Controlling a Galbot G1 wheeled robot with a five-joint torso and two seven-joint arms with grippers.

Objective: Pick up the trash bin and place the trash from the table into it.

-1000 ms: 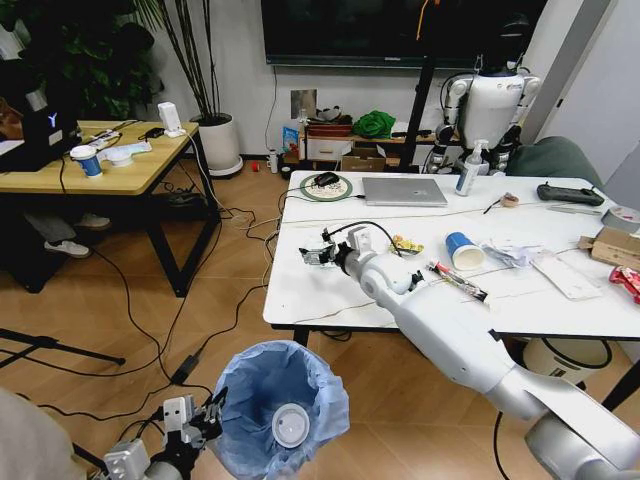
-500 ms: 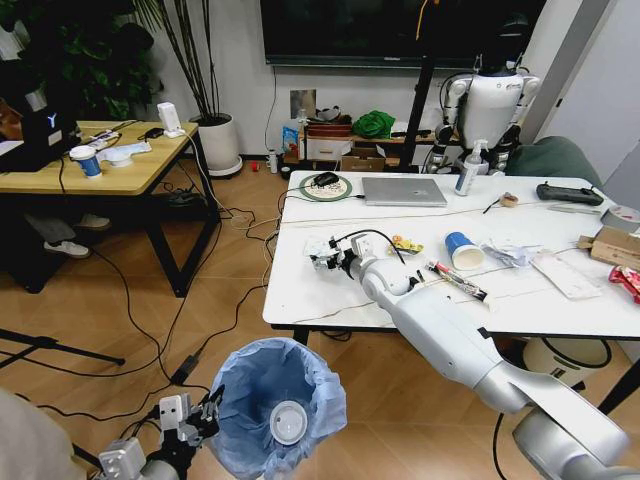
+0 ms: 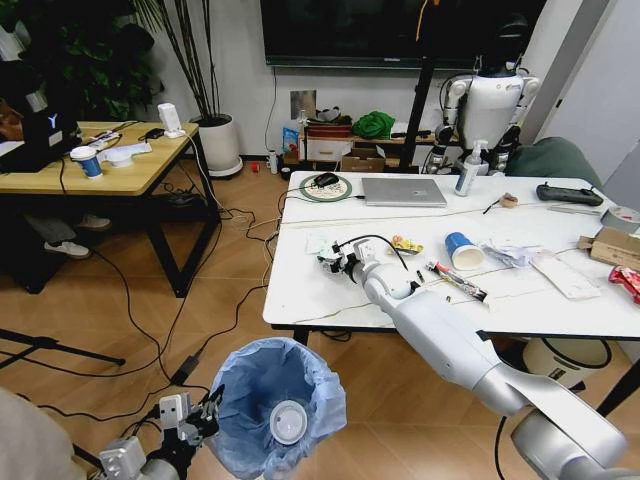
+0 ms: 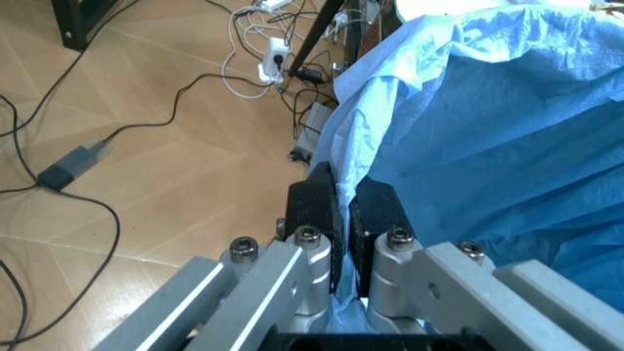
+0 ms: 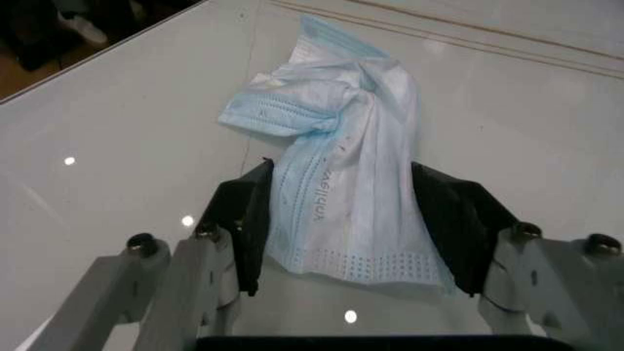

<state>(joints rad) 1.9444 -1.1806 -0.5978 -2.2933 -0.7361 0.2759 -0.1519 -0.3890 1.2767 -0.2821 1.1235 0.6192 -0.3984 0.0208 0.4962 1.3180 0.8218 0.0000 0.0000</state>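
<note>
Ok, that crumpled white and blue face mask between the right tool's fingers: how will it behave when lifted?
The face mask looks thin and creased, so it is probably floppy and will droop from the right tool, whose fingers stand open on either side of it. It likely weighs almost nothing. On the glossy table it may slide rather than bunch if nudged.

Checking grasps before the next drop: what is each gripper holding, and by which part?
Left gripper is shut on the trash bin's blue bag rim. Right gripper is open, straddling a crumpled white and blue face mask on the table, holding nothing.
</note>
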